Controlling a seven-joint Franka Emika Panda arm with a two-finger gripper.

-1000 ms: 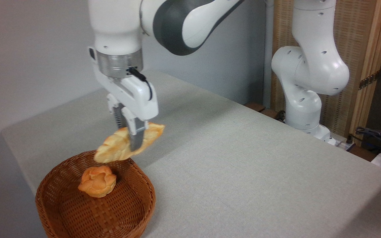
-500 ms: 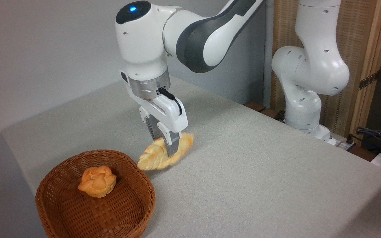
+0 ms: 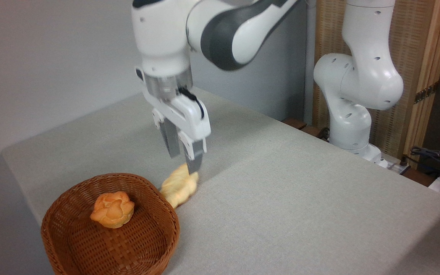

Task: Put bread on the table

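Observation:
The bread [image 3: 179, 186], a pale golden braided loaf, lies on the grey cloth table [image 3: 281, 198] just right of the basket's rim, seen end-on. My gripper [image 3: 183, 162] hangs just above the loaf's far end, open, with nothing between its fingers. The fingers [image 3: 193, 158] point down, and the front one's tip is at or almost at the top of the loaf. The arm looks slightly blurred.
A round brown wicker basket [image 3: 143, 244] stands at the front left and holds a small orange bun [image 3: 112, 209]. The arm's white base [image 3: 351, 110] stands at the back right, with cables [image 3: 434, 156] beyond the table's right edge.
The gripper carried the bread from above the basket down and right to the table, let it go, opened and rose a little. The loaf now lies by the basket.

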